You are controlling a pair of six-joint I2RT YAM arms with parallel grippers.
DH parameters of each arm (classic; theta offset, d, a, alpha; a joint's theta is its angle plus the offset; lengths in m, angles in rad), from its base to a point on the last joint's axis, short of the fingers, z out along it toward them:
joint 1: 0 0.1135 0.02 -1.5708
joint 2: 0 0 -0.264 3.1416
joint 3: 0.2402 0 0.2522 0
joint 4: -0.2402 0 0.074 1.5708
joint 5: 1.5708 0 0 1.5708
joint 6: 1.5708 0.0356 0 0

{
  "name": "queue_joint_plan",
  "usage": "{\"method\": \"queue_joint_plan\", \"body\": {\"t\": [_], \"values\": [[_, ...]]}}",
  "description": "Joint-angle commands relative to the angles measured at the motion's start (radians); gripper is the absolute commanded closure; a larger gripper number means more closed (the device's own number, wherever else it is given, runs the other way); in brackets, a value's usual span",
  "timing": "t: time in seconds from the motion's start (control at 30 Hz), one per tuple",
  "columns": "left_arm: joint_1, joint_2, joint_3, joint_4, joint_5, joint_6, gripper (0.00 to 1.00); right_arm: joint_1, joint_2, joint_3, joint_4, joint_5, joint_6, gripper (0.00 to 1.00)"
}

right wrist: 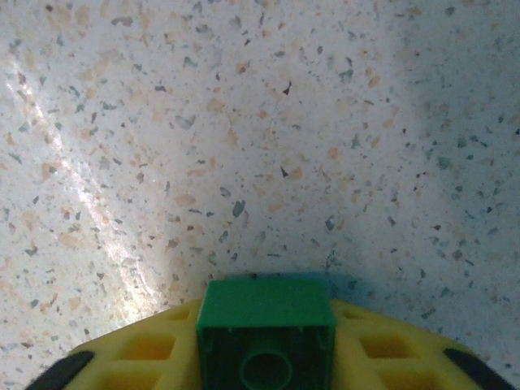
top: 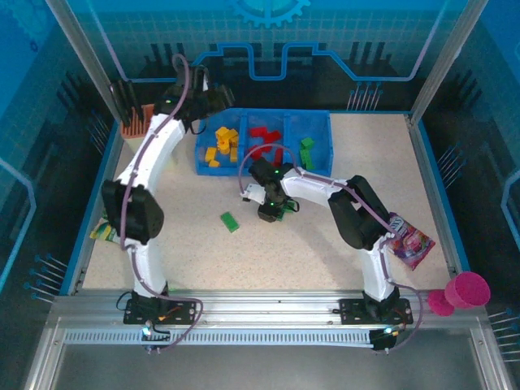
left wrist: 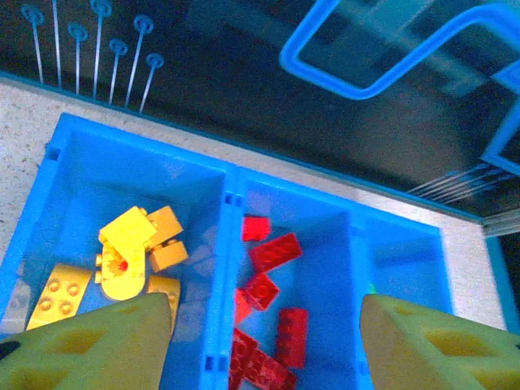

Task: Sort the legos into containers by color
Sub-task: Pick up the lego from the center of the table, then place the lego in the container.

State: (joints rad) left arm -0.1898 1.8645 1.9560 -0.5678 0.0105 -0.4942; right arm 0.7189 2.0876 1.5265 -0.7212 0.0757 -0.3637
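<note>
Lego (right wrist: 266, 321), green, pinched in right hand (top: 271, 213), left hand (left wrist: 264, 325) parted, empty, over tray (left wrist: 138, 140)

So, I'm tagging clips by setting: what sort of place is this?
Probably a robotics lab work cell: speckled table, clear panel walls, left arm and right arm bolted to an aluminium rail.

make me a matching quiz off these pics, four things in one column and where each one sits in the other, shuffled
Things:
1. yellow bricks
2. red bricks
3. green brick
4. purple packet

Places:
A. near the right edge of the table
B. left compartment of the blue tray
C. loose on the table, in front of the tray
D. middle compartment of the tray

Pairs: 1-B, 2-D, 3-C, 4-A
</note>
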Motion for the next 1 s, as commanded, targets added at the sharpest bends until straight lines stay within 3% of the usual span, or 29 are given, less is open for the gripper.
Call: {"method": "queue_joint_plan", "body": {"t": [0.0, 0.17, 0.5, 0.77, 0.97], "values": [[0.000, -0.100, -0.119, 0.009, 0.020, 0.024, 0.35, -0.004, 0.000, 0.019, -0.043, 0.006, 0.002, 0.75], [0.004, -0.372, -0.391, 0.089, -0.046, 0.053, 0.34, -0.035, -0.055, 0.038, -0.050, 0.005, 0.008, 0.78], [0.012, -0.659, -0.585, -0.079, -0.180, 0.250, 0.30, -0.229, -0.093, 0.281, -0.083, -0.079, 0.076, 0.78], [0.036, -0.757, -0.691, -0.095, -0.215, 0.331, 0.25, -0.355, 0.086, 0.579, -0.091, 0.086, 0.160, 0.78], [0.041, -0.778, -0.723, -0.087, -0.221, 0.353, 0.22, -0.390, 0.305, 0.867, -0.147, 0.122, 0.184, 0.77]]}}
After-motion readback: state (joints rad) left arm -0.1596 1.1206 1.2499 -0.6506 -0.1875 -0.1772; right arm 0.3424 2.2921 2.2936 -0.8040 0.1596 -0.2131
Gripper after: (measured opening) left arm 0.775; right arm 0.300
